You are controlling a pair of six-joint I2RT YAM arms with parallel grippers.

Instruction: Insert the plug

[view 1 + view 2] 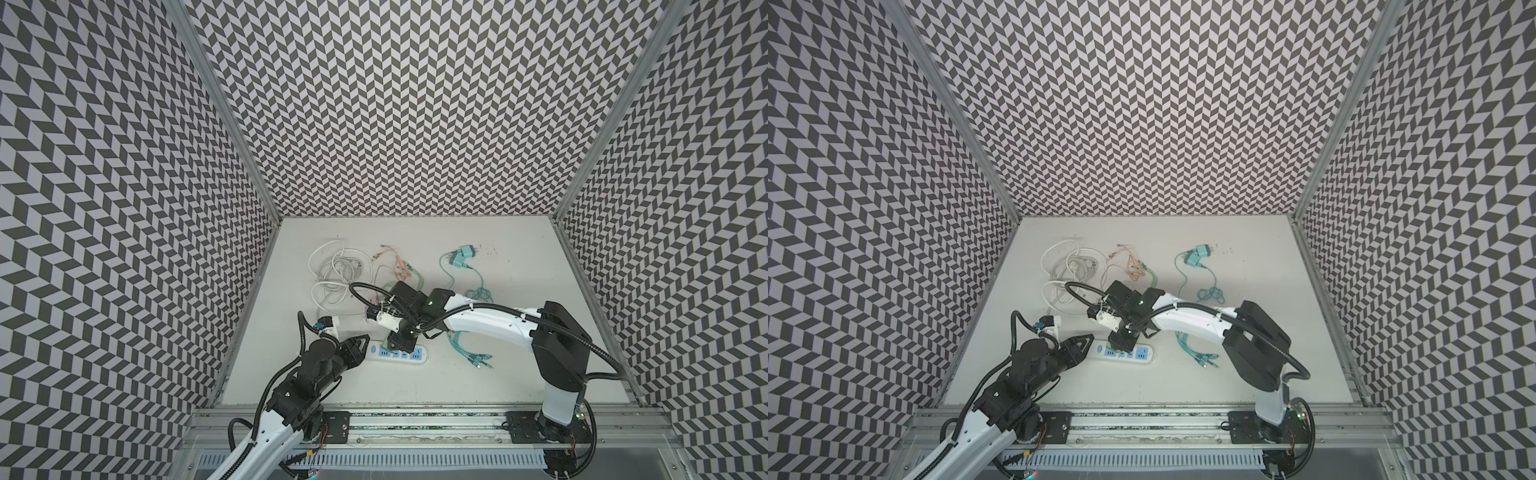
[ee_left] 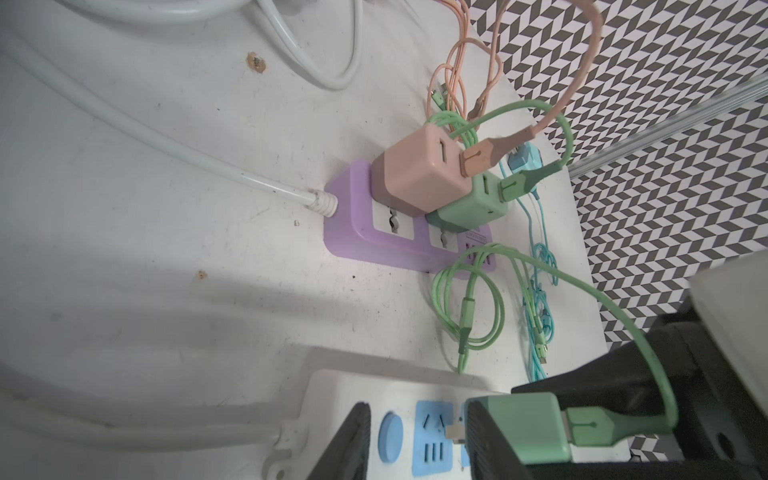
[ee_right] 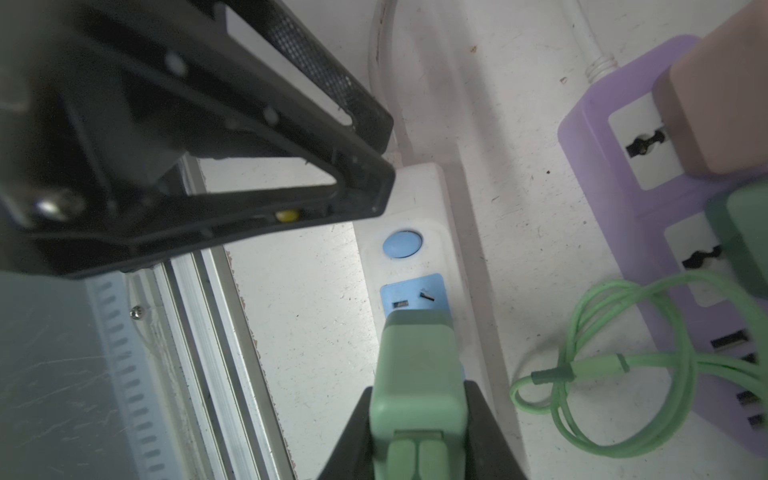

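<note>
R jaws clamped on green plug [image 3: 415,365], just over white strip [image 3: 419,199], pins [image 2: 455,432] showing by its blue socket [image 3: 411,297]. L jaws at strip's end; can't tell if apart or shut. Strip lies on bench [image 1: 415,386].

plug [image 3: 417,374] just over power strip [image 3: 417,191]
</note>
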